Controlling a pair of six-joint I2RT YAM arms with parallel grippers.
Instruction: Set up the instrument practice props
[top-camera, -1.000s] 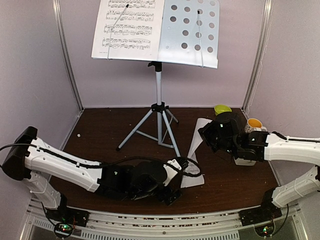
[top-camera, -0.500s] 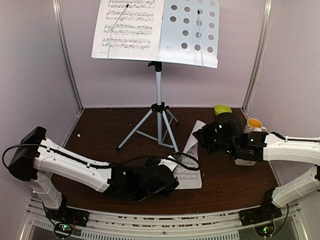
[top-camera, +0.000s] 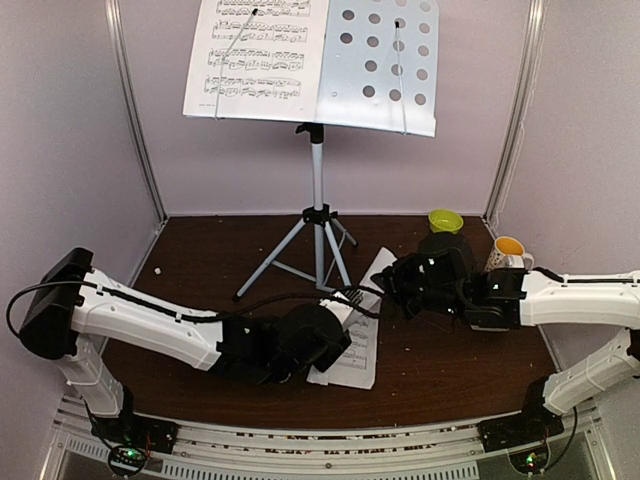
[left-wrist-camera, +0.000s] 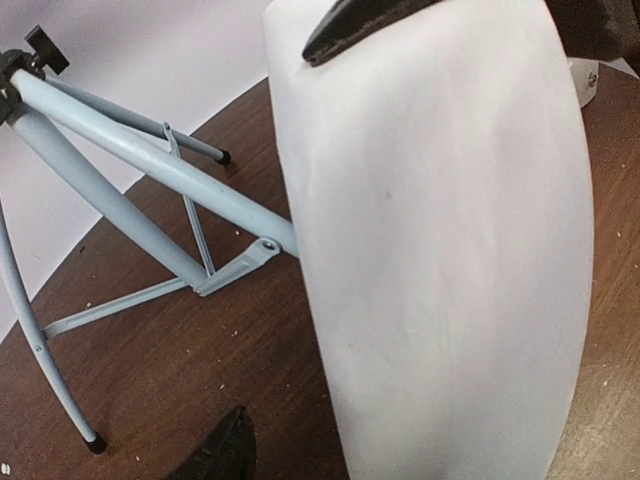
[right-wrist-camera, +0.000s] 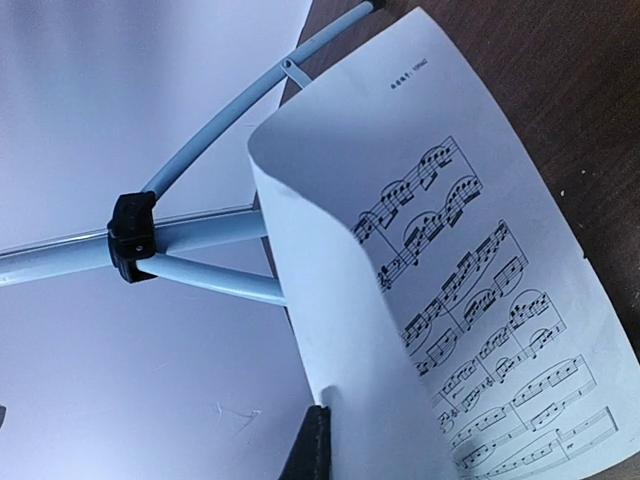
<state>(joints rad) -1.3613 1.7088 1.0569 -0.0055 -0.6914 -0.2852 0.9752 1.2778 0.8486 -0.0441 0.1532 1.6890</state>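
The silver tripod music stand rises at the back, and one sheet-music page rests on the left half of its white perforated desk. A second page lies curled on the brown table. My right gripper is shut on its far end, where one dark finger presses the lifted edge of the page. My left gripper is at the page's near-left edge. One of its fingers stands clear of the blank underside of the page; the other is hidden behind the paper.
A yellow-green bowl and a white mug with an orange inside stand at the back right, close behind the right arm. The tripod legs spread just left of the page. Metal posts and walls close both sides.
The right gripper has pulled the page's far end left toward the tripod. The left gripper has moved in to the page's near edge and its jaws have narrowed.
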